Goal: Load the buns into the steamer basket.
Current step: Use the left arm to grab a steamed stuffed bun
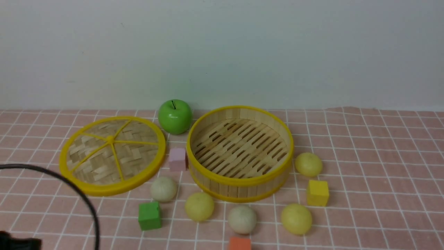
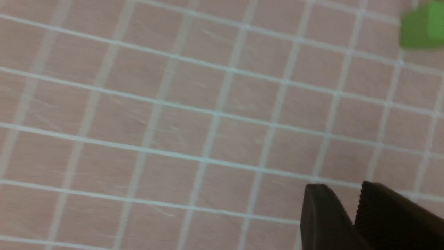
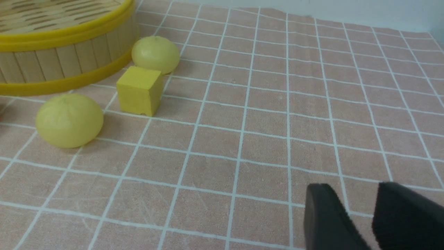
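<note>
– So, where do the buns stand?

– None loaded yet. The basket (image 1: 239,181) sits mid-cloth with a bare floor. All five buns lie on the cloth (image 1: 381,156) around it: a white bun (image 1: 163,188) near the lid (image 1: 111,154), a yellow bun (image 1: 199,206), a second white bun (image 1: 242,219), a front-right yellow bun (image 1: 296,218), and a far yellow bun (image 1: 308,164) just beside the basket's right wall.

– Grippers?

– The left gripper (image 2: 341,189) shows a narrow gap with nothing in it, over bare cloth. A blurred green cube (image 2: 423,29) sits at the edge of its view. The right gripper (image 3: 350,190) is a little wider, also empty and low over the cloth, well apart from the two yellow buns it sees.

– Step in hand?

– I read it as the first pick, with the left arm already moving in.

– Next move?

– My call is the left arm on the white bun near the lid. I'd need the jaws wider than the bun and a straight descent over it, clear of the green cube in front of that bun. The buns look smooth and round, so a nudge likely rolls them. I'd close gently, lift above the rim and let go inside.
</note>
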Controlling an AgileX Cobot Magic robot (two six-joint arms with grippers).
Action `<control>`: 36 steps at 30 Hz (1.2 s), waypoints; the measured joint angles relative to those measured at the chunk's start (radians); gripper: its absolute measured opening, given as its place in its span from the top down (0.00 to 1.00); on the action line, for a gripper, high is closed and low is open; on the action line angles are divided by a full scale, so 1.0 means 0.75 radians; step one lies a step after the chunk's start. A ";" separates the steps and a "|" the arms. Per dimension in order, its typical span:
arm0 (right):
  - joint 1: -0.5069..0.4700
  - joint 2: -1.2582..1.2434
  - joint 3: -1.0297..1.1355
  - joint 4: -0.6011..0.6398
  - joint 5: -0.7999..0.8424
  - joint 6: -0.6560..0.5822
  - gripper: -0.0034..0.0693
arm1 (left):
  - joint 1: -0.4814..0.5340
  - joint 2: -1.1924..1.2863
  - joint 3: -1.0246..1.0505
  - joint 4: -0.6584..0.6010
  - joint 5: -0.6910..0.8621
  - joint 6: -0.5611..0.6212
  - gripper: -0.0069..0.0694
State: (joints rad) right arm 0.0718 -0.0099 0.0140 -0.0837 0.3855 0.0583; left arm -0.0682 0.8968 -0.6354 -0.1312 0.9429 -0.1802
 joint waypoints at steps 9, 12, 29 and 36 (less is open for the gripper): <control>0.000 0.000 0.000 0.000 0.000 0.000 0.62 | -0.004 0.365 -0.280 -0.407 0.034 0.354 0.68; 0.000 0.000 0.000 0.000 0.000 0.000 0.62 | -0.062 0.460 -0.348 -0.414 0.049 0.403 0.71; 0.000 0.000 0.000 0.000 0.000 0.000 0.62 | -0.451 0.949 -0.819 0.024 0.067 0.266 0.93; 0.000 0.000 0.000 0.000 0.000 0.000 0.62 | -0.366 1.212 -1.027 0.022 0.115 0.267 0.93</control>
State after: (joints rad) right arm 0.0718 -0.0099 0.0140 -0.0837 0.3855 0.0583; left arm -0.3429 1.8055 -1.4060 -0.1147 1.0295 0.0202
